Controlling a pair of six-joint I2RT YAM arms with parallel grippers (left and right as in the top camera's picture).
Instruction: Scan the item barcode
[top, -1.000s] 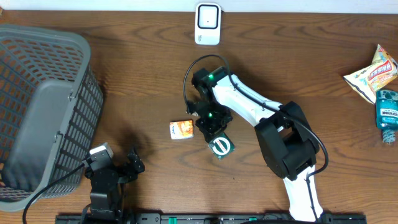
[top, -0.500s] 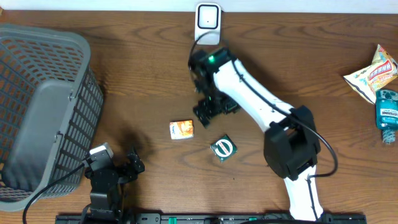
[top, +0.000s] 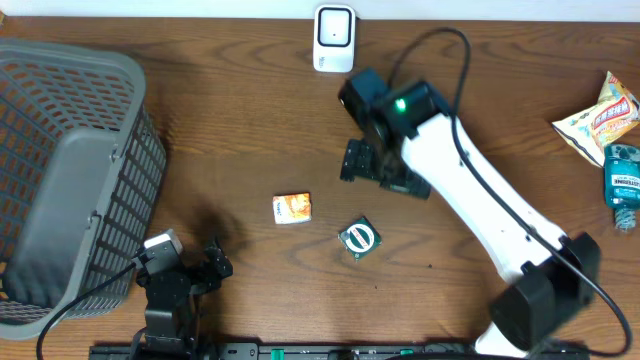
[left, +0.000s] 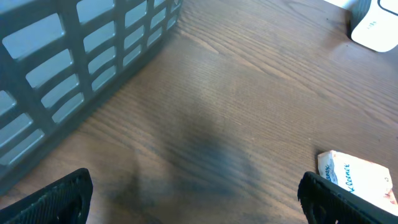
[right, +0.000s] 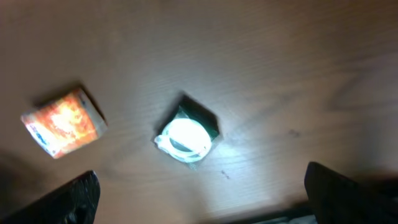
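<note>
The right gripper (right: 202, 202), fingers spread wide and holding nothing, hovers above the table (top: 200, 120); below it the green-and-white packet (right: 185, 138) lies on the wood, near an orange box (right: 62, 121); the left gripper (left: 199, 202), fingers likewise spread and empty, sits beside the grey basket (left: 74, 56); the white barcode scanner (top: 333, 38) stands at the table's far edge.

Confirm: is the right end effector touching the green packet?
Apart. Overhead shows the right end effector up and right of the green packet, bare table between them.
</note>
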